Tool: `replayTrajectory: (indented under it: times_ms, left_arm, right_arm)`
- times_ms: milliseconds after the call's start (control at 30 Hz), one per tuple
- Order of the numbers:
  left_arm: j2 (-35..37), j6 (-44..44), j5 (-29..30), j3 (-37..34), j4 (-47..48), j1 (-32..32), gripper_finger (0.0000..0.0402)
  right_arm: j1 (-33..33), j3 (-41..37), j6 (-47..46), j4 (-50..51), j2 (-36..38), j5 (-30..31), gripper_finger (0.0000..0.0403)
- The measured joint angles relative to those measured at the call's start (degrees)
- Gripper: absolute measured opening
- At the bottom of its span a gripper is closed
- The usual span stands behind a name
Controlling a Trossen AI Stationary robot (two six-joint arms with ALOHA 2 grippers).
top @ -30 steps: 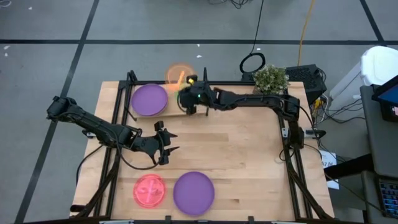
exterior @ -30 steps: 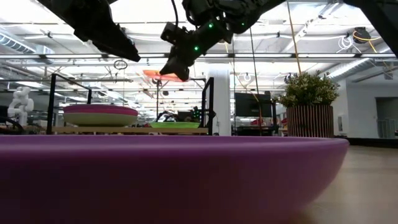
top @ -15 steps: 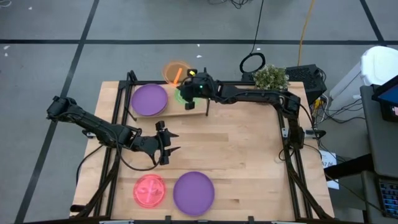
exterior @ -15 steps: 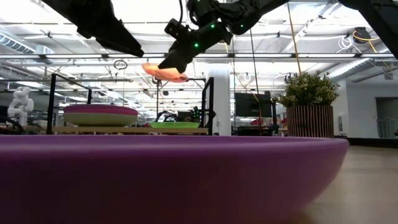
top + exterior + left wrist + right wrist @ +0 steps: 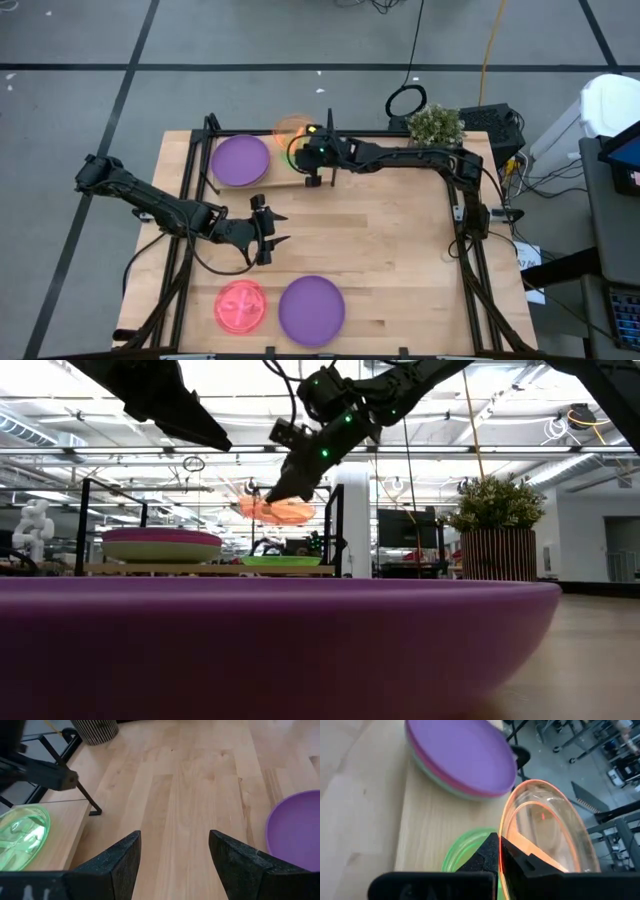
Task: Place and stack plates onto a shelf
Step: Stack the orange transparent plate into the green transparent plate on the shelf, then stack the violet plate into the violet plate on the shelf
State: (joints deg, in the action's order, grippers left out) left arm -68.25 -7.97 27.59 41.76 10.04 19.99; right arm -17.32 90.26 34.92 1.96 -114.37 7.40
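My right gripper (image 5: pixel 311 148) is over the right half of the shelf (image 5: pixel 278 178), shut on a translucent orange plate (image 5: pixel 291 127) that hovers above the neon green plate (image 5: pixel 280 561) lying on the shelf board (image 5: pixel 420 820). A stack of large plates topped by a purple one (image 5: pixel 241 160) sits on the shelf's left half. My left gripper (image 5: pixel 266 232) is open over the middle of the table, touching nothing. A pink-red plate (image 5: pixel 241 305) and a purple plate (image 5: pixel 311 310) lie flat near the table's near edge. My right gripper pinches the orange plate by its rim (image 5: pixel 502 851), at the edge nearest the gripper, between the two fingers. The fingers slant down from the table's right side. The plate is lifted clear and tilted, reaching away from the fingers over the green plate (image 5: pixel 462 854).
The shelf's black upright posts (image 5: pixel 335 525) stand close to my right gripper (image 5: pixel 288 482). A potted plant (image 5: pixel 435 127) sits at the far right corner. Bare wood (image 5: pixel 200 795) lies between the shelf and the two near plates; the purple one (image 5: pixel 280 645) fills the low view's foreground.
My right gripper has carried the orange plate down toward the green plate on the shelf, after a slight rise; the plate stays tilted in the same hold.
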Motion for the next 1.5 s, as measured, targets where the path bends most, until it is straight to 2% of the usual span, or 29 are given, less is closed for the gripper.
replayTrajectory:
  times_ms: [300,433,1233,1500]
  left_arm:
    - [-0.01,0.04,-0.02,0.00,-0.02,0.00,0.0237]
    - [-0.02,0.08,-0.02,0.00,-0.02,-0.04,0.0237]
    - [0.00,0.02,-0.06,0.00,-0.05,0.00,0.0237]
    - [0.00,0.04,-0.07,0.00,-0.04,0.00,0.0237]
  right_arm:
    - [0.57,-2.94,0.07,0.62,0.00,-0.27,0.0000]
    - [0.57,-2.94,-0.52,1.56,0.00,-3.06,0.0000]
    - [0.57,-2.96,-1.20,3.06,0.00,-3.22,0.0001]
    - [0.57,-2.96,-1.19,3.03,0.00,-3.13,0.0034]
